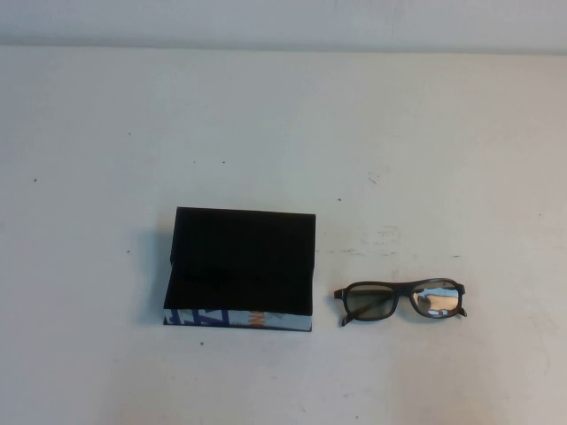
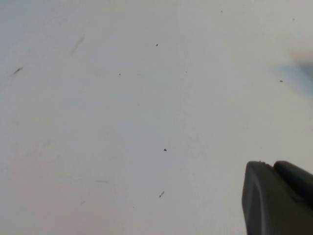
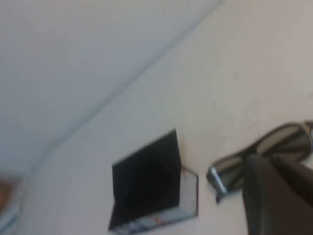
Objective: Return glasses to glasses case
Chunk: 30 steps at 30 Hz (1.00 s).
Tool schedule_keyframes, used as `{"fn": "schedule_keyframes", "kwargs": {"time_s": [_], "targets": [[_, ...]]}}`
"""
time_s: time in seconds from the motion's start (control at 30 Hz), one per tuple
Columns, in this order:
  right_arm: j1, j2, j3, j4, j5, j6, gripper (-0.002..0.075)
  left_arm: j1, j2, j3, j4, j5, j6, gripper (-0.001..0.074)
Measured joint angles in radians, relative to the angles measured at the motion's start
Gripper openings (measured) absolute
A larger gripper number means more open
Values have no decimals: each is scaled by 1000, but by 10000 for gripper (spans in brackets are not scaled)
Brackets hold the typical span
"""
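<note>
The white worktop (image 1: 283, 124) fills the high view, and neither arm shows in it. The left hand (image 2: 279, 198) appears only in its own wrist view, as a dark tip at about five o'clock over bare, speckled worktop; whether its fingers are parted or closed cannot be told from there.

Going left to right across the high view, the glasses case (image 1: 239, 270) lies at about seven o'clock from the middle of the picture. It is black, its flap lid stands raised along the far side, and its near long side is printed blue, white and orange. Just beside it, at its three o'clock and slightly nearer the robot, the glasses (image 1: 400, 300) rest on the worktop, apart from the case, lenses facing the camera, one lens catching a bright reflection. Their temples look folded, though the view is too small to be sure.

The right hand (image 3: 279, 196) shows in its wrist view as a dark tip in front of the glasses (image 3: 266, 156), with the glasses case (image 3: 146, 181) to their left. Its fingers are fully closed and grip nothing.
</note>
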Motion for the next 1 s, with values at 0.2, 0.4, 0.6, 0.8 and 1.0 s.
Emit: {"fn": "schedule_keyframes", "kwargs": {"time_s": [0.2,0.4,0.6,0.8,1.0], "targets": [[0,308,-232,-183,343,-32,-11,0,0,0,0,0,0,-4],[0,577,-401,-263,533,-176,-11,0,0,0,0,0,0,-4],[2,792,-542,-275,593,-398,-11,0,0,0,0,0,0,-4],[156,970,-711,-321,606,-627,-11,0,0,0,0,0,0,-4],[382,1134,-862,-607,609,-669,-11,0,0,0,0,0,0,-4]]}}
